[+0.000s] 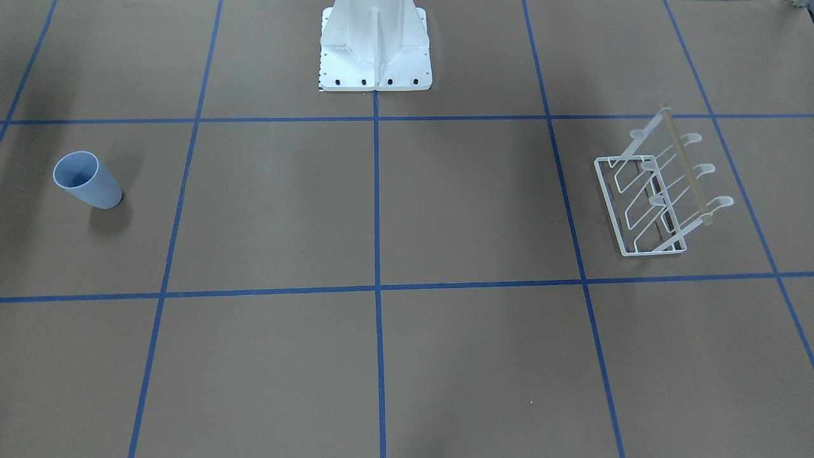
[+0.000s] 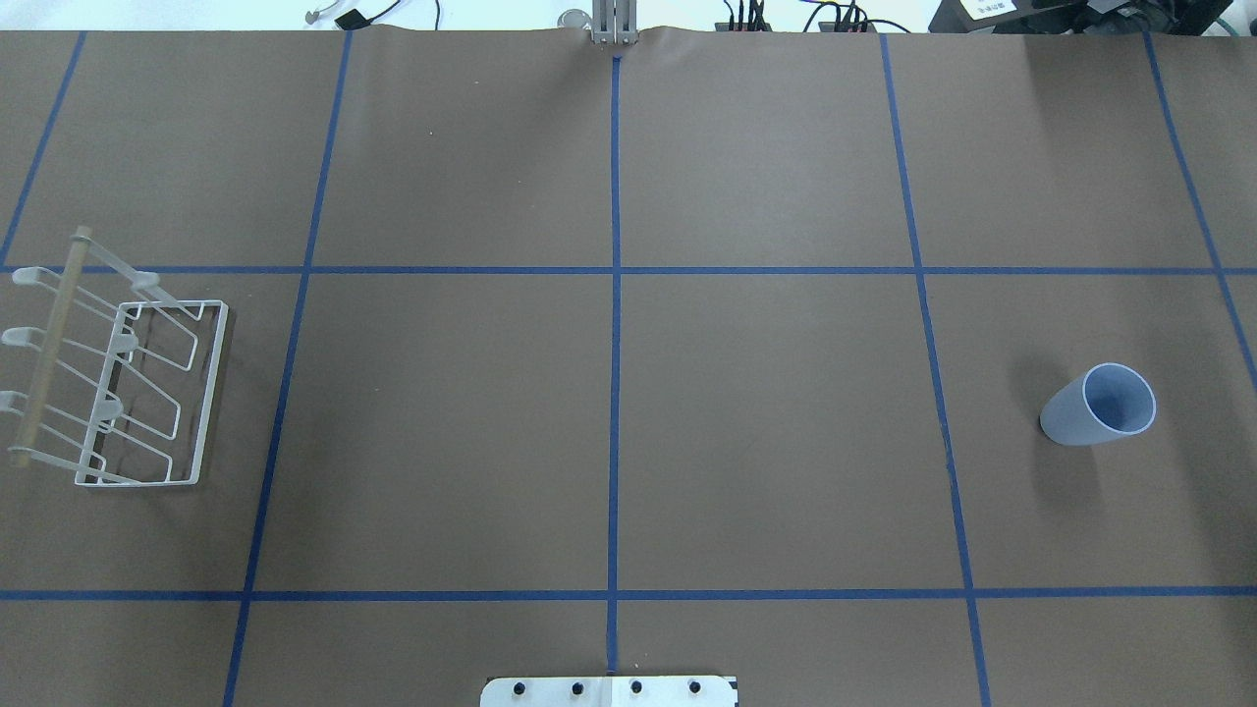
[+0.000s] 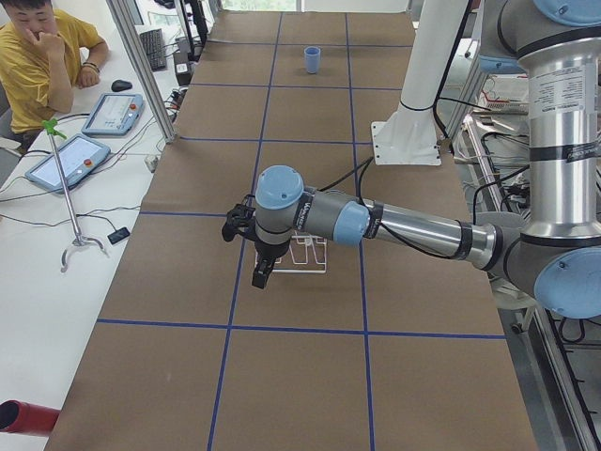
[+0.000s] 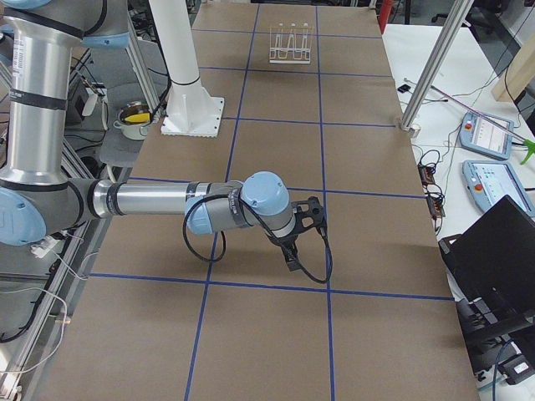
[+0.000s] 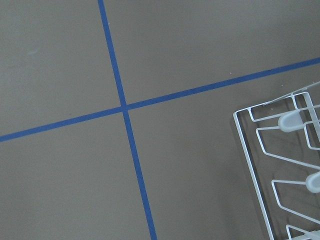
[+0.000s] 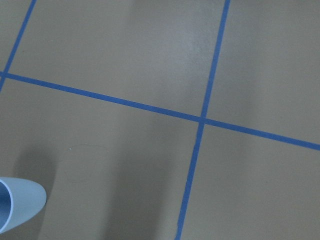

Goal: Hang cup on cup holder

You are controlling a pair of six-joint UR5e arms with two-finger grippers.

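The light blue cup (image 1: 88, 180) stands upright, mouth up, on the robot's right side of the table (image 2: 1098, 405); its edge shows in the right wrist view (image 6: 17, 205). The white wire cup holder (image 1: 661, 191) with its wooden rod stands on the robot's left side (image 2: 118, 383), and its corner shows in the left wrist view (image 5: 285, 165). My left gripper (image 3: 263, 279) hangs above the table beside the rack (image 3: 305, 256). My right gripper (image 4: 291, 266) hangs above the table on the cup's side. Both show only in the side views, so I cannot tell whether they are open or shut.
The robot's white base pedestal (image 1: 375, 44) stands at the table's middle edge. Blue tape lines (image 2: 615, 295) divide the brown table cover into squares. An operator (image 3: 42, 56) sits at a side desk with tablets. A laptop (image 4: 493, 251) stands beside the table's other end.
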